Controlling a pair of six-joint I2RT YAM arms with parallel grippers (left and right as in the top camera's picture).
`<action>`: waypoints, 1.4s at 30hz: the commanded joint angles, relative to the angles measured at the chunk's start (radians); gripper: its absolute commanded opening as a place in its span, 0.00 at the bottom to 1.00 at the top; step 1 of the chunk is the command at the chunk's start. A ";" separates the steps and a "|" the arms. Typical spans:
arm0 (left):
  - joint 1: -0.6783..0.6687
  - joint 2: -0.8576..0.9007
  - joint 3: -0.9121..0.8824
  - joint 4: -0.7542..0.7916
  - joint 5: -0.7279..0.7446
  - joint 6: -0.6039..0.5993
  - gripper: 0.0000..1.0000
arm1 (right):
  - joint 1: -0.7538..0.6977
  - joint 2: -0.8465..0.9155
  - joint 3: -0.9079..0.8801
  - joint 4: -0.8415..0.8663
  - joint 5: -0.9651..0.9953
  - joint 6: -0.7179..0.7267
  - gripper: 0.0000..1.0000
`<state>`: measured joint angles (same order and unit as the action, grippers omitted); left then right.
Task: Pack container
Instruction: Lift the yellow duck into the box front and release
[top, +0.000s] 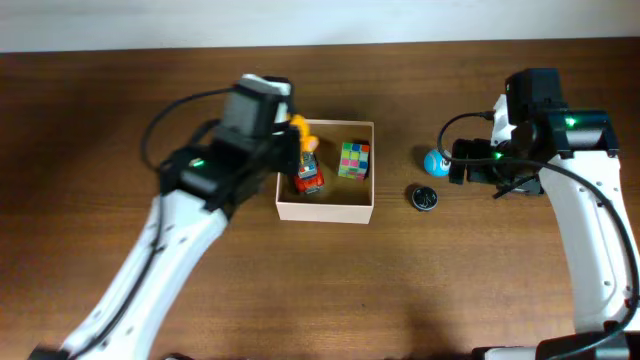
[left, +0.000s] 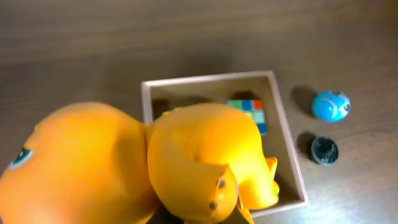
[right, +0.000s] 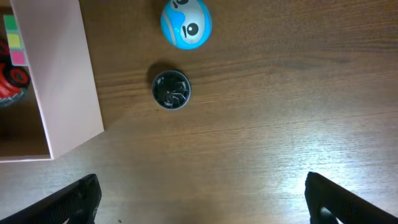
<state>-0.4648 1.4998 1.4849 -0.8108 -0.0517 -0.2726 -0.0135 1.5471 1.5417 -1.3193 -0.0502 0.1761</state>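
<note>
Dark brown wood-grain table (top: 420, 290) fills the view, with a pale strip of wall along the far edge. Over on the left, the left gripper (top: 288, 140) is up above the left rim of the container (top: 325, 212), the square open-top box with thin cream walls and a tan cardboard inside, which sits a little left of the table's middle. That gripper is carrying a bright orange rounded plastic toy figure (top: 300, 127). From the left wrist camera the toy (left: 199, 162) bulges right across the foreground and hides the fingers themselves, and the box (left: 208, 81) lies open underneath it.

Look inside the box: a small red toy car (top: 308, 177) lies toward the left half, and a multi-coloured puzzle cube (top: 354, 159) of green, yellow, pink and blue squares sits at the back right, close to the right wall. From the left wrist camera the cube (left: 249, 109) just peeks out behind the orange toy.

Moving right, outside the box, two small things lie on the bare wood. A glossy blue ball with a white face (top: 436, 161) is the farther one, and a small dark round disc (top: 426, 197) lies near it on the closer side, the two apart and both clear of the box wall.

Farthest right, the right gripper (top: 460, 163) hangs just beside the blue ball. Its black fingers (right: 78, 199) are spread wide at the two lower corners of the right wrist view, with nothing between them but table
</note>
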 joint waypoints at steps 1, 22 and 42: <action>-0.064 0.143 0.004 0.064 0.011 -0.084 0.02 | -0.008 -0.016 0.012 0.002 0.002 0.024 0.99; -0.200 0.377 0.097 0.019 0.051 -0.182 0.59 | -0.008 -0.016 0.012 -0.005 0.002 0.023 0.99; -0.022 0.097 0.216 -0.366 -0.353 -0.119 0.87 | -0.008 -0.011 0.012 0.045 0.002 0.024 0.99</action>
<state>-0.5800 1.6779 1.6909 -1.1423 -0.3153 -0.4015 -0.0135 1.5471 1.5417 -1.2999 -0.0502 0.1875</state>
